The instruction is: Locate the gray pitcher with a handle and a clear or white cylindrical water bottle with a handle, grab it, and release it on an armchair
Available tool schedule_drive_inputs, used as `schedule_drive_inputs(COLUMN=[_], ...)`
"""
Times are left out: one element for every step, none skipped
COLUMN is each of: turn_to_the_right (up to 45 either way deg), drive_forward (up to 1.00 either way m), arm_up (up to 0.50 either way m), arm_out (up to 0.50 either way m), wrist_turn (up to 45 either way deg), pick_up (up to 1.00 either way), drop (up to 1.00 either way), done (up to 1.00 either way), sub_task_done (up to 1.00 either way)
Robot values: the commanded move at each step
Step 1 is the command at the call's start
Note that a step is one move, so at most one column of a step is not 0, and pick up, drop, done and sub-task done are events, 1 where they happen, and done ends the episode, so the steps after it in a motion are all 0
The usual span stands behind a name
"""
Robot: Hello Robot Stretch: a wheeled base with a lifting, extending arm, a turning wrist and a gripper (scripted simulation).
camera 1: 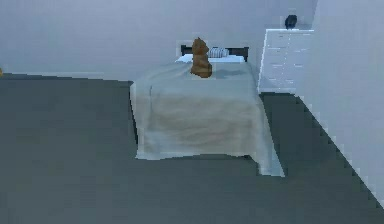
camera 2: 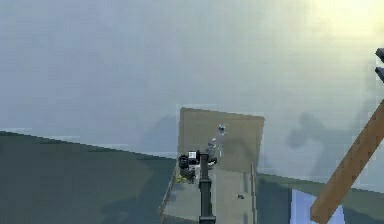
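tan tabletop [camera 2: 238, 130] against a grey wall [camera 2: 120, 70]; unclear whether the hand [camera 2: 188, 166] holds anything.

One bed [camera 1: 200, 115] at the forward view's centre with one brown plush toy [camera 1: 201, 60]. Upper right, one white dresser [camera 1: 285, 60] bearing one dark object [camera 1: 291, 21]. Arm side view, lower centre: one tabletop [camera 2: 238, 130], one small clear object [camera 2: 215, 150].

Forward camera looks ahead and slightly down, bed [camera 1: 200, 115] well off across the floor [camera 1: 60, 150]. Side camera faces the wall [camera 2: 120, 60], counter [camera 2: 240, 180] close below; both catch that dark floor.
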Motion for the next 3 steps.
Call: schedule_drive_inputs(turn_to_the_right=[0.0,0.0,0.0], drive_forward=[0.00,0.00,0.00], arm_up=[-0.02,-0.32,0.00], arm_out=[0.00,0.00,0.00], wrist_turn=[0.0,0.0,0.0], pick_up=[0.00,0.00,0.00], drop=[0.00,0.00,1.00], done=[0.00,0.00,0.00], sub_task_done=[0.00,0.00,0.00])
